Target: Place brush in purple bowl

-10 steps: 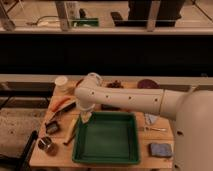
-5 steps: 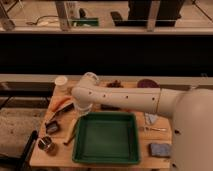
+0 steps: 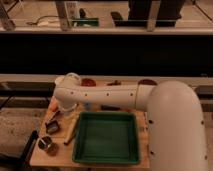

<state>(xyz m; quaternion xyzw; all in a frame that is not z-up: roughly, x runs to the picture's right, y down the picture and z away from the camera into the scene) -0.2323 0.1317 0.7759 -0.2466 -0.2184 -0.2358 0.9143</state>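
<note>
The arm [image 3: 105,94] is partly covering the gripper [image 3: 66,106] at center left, beside the green tray [image 3: 107,151]; I cannot tell its grip.

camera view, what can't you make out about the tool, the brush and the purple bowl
- tool: at the end of the arm, over the left part of the table; it blurs into the arm, so whether it holds anything cannot be told.
- brush: a dark blur left of the green tray; handle and bristles too small to separate.
- purple bowl: at the table's far edge; the arm hides its near part.
</note>
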